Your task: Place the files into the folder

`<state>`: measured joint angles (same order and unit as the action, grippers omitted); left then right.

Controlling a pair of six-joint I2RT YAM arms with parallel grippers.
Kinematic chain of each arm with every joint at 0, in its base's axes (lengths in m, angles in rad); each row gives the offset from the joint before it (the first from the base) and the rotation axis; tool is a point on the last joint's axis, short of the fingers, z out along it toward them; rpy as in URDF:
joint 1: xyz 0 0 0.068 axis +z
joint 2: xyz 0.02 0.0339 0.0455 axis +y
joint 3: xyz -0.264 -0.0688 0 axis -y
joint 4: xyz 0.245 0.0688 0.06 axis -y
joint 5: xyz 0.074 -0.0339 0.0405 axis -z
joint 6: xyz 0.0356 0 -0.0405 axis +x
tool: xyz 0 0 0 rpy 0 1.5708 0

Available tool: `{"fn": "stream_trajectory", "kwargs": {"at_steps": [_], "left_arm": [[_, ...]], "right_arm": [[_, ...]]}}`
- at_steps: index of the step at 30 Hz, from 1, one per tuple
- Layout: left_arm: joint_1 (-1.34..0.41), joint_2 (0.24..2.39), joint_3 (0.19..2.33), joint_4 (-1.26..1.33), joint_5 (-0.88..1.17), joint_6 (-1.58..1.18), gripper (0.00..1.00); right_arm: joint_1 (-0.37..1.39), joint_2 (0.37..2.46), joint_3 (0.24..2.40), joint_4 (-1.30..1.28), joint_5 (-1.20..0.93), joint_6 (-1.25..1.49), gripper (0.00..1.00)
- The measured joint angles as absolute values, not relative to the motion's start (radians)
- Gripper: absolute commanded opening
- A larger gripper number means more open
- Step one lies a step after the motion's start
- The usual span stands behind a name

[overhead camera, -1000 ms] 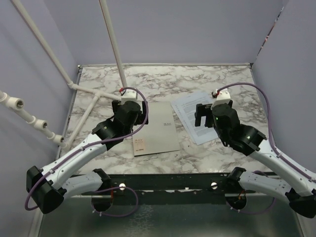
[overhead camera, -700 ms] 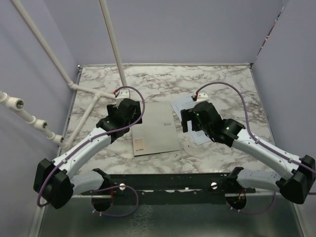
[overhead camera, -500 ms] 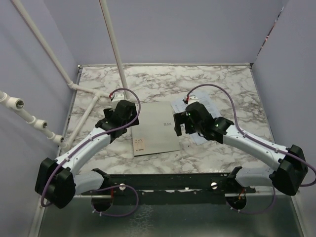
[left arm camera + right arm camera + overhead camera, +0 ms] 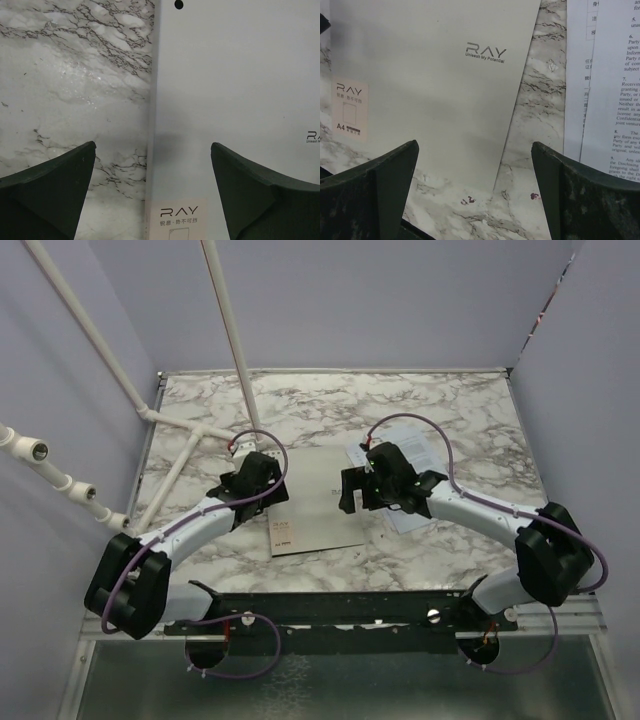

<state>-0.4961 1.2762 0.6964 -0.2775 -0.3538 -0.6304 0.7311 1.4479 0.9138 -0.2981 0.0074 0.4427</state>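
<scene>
Folder, flat grey rectangular card type (image 4: 315, 502), lies closed on the white-and-grey marble tabletop (image 4: 400, 400), grey side up, mid-table between the two arms. Pale reddish label sits at its near-left corner, with "RAY" print on the label and again further across the cover. A small round hole shows near the far edge in the left wrist view.

Files, thin white paper sheets with black printed text (image 4: 408, 519), lie flat on the marble just right of the folder, angled a bit. They are outside the folder and not touching it: a strip of bare marble runs between them in the right wrist view. The right arm partly covers them in the top view.

Left gripper (image 4: 268, 494) is over the folder's left edge, fingers spread wide with nothing between them. In its wrist view the edge runs down the middle of the gap, marble on one side and grey cover on the other.

Right gripper (image 4: 352, 490) is over the folder's right side, fingers also spread wide and holding nothing. Its wrist view shows the folder's corner, the marble strip and the sheets' left margin above the gap.

Neither claw touches the surface.

White plastic pipes (image 4: 225, 330) stand at the far left of the table.
</scene>
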Motion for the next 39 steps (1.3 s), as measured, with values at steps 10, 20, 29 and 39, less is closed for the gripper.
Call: {"fn": "stream_trajectory", "kwargs": {"at_steps": [10,20,29,39], "left_arm": [[-0.471,1.333,0.586,-0.091,-0.247,-0.674,0.99],[-0.468,1.39,0.55,0.11,-0.144,-0.68,0.99],[-0.487,1.454,0.548,0.256,-0.074,-0.661,0.99],[-0.581,1.478,0.545,0.312,-0.073,-0.659,0.99]], "right_arm": [[0.653,1.55,0.857,-0.169,-0.131,0.486,1.0],[0.595,1.594,0.788,-0.033,-0.227,0.519,1.0],[0.561,1.568,0.698,0.118,-0.283,0.55,1.0],[0.533,1.427,0.557,0.139,-0.276,0.579,1.0]]}}
